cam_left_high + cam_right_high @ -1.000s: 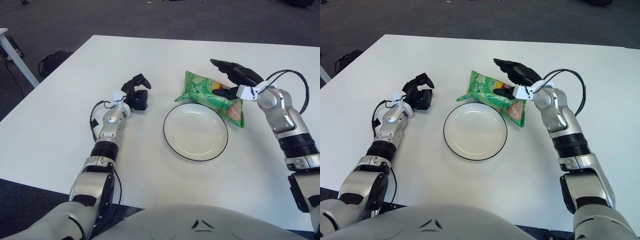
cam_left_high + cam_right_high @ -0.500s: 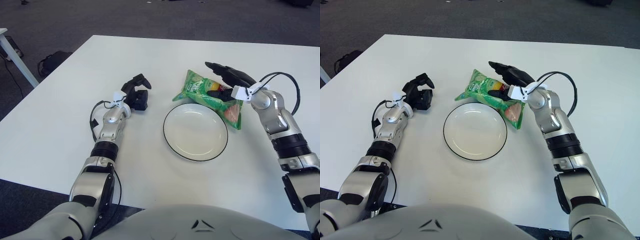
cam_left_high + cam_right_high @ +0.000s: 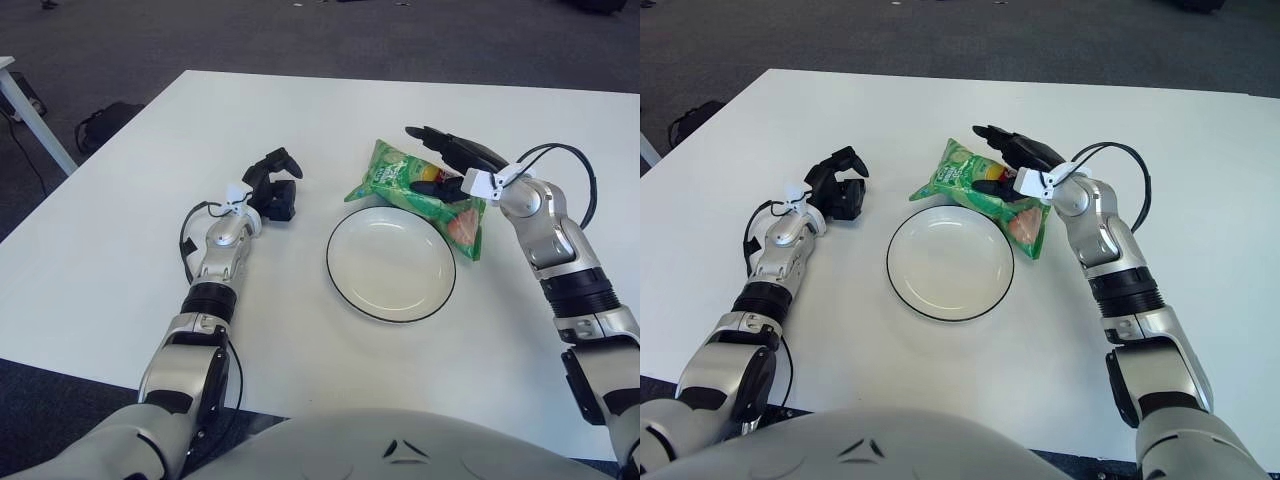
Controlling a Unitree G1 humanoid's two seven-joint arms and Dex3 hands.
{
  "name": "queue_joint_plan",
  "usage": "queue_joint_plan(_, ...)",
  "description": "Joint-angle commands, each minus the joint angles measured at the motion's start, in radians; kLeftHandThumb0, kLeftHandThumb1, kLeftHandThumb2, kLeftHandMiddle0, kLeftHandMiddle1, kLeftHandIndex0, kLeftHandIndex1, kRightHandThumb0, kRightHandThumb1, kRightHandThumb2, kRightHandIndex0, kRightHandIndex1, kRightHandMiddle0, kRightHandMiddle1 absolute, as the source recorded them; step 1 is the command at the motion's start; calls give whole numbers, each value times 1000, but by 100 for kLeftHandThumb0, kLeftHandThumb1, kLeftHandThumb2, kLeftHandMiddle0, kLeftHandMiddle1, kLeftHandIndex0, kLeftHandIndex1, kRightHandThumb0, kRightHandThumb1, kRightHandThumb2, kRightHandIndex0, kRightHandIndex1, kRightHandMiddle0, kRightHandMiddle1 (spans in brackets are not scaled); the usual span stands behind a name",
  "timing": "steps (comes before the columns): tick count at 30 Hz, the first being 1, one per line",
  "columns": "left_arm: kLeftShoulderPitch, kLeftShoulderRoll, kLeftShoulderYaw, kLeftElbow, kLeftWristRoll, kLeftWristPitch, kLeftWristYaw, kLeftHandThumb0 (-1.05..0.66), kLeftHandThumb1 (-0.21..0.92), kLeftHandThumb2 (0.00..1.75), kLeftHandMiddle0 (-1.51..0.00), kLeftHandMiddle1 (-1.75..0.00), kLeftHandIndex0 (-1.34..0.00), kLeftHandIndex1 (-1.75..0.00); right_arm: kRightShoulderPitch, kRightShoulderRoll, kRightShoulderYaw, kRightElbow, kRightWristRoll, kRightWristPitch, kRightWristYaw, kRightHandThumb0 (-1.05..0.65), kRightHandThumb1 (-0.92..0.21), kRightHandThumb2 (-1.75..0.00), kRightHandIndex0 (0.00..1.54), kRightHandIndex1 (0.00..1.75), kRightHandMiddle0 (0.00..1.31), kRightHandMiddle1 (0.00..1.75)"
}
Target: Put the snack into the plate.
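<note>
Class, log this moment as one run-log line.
right hand: over snack bag | bag: behind plate, overlapping rim | left hand: idle

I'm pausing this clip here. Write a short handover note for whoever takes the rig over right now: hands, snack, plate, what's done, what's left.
Right hand: over the far right part of the green snack bag, fingers wide open; it is not gripping the bag.
Left hand: idle, left of the plate, fingers curled, holding nothing.
Snack bag: beyond the plate, its near edge overlapping the plate's far rim.
Plate: on the white table, nothing inside.
Done: the bag has been reached.
Left: grasp the bag, move it fully over the plate, set it down, and let go.
</note>
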Motion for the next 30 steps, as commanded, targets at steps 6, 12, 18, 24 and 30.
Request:
queue_joint_plan(6, 96, -25, -15, 54, 13, 38, -6, -49, 29, 134, -123, -175, -63, -175, 7, 36, -38, -85, 95, 161, 65, -102, -92, -57, 2, 1, 0, 32)
queue_joint_plan(12, 94, -23, -14, 50, 11, 56, -8, -48, 30, 133, -123, -175, -62, -175, 13, 55, -54, -136, 143, 276, 84, -101, -92, -56, 2, 1, 0, 32)
queue_joint_plan(18, 87, -22, -11, 57, 11, 65, -1, -48, 33, 130, -124, -175, -60, -175, 34, 49, -67, -198, 168, 304, 87, -101, -92, -57, 3, 2, 0, 29)
queue_joint_plan(24, 82, -21, -9, 61, 11, 75, 0, -47, 34, 128, -125, -175, -59, -175, 46, 47, -74, -245, 201, 332, 106, -99, -92, -56, 4, 2, 0, 30)
queue_joint_plan(30, 78, -22, -6, 62, 6, 83, -4, -47, 34, 128, -124, -175, -59, -175, 59, 18, -59, -271, 170, 308, 107, -101, -92, -60, 4, 2, 0, 27)
